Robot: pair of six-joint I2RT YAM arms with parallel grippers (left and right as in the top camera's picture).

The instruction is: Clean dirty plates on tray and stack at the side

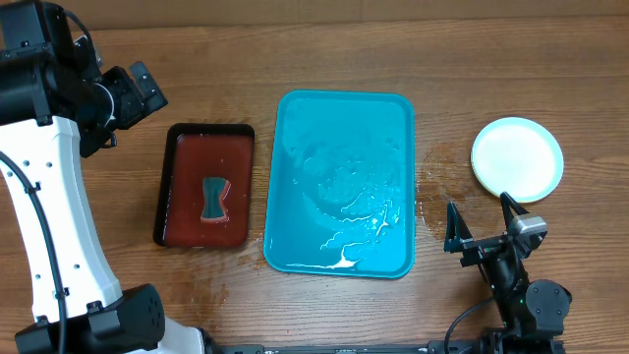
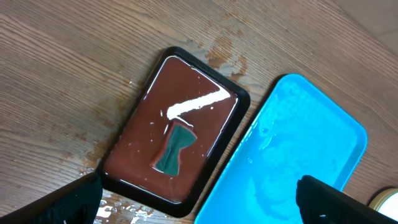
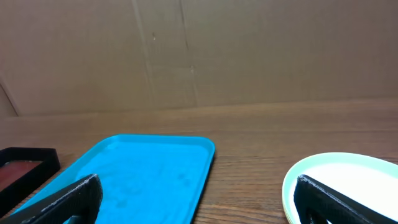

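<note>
The turquoise tray (image 1: 339, 182) lies mid-table, wet, streaked with glints of light, and with no plate on it. The plates (image 1: 517, 157) sit stacked on the wood to its right; the top one is pale aqua-white, with a yellow-green rim showing under it. My left gripper (image 1: 138, 93) hangs open high over the far left. In its wrist view its gripper (image 2: 199, 208) spans the gap between the dark red tray and the turquoise tray (image 2: 292, 155). My right gripper (image 1: 482, 224) stands open and empty between the tray and the plates (image 3: 348, 177), well above the table.
A dark red, black-rimmed tray (image 1: 206, 185) lies left of the turquoise one and holds shallow water and a teal sponge (image 2: 174, 149). Water spots wet the wood between the turquoise tray and the plates (image 1: 432, 187). A brown cardboard wall (image 3: 199, 50) closes the far side.
</note>
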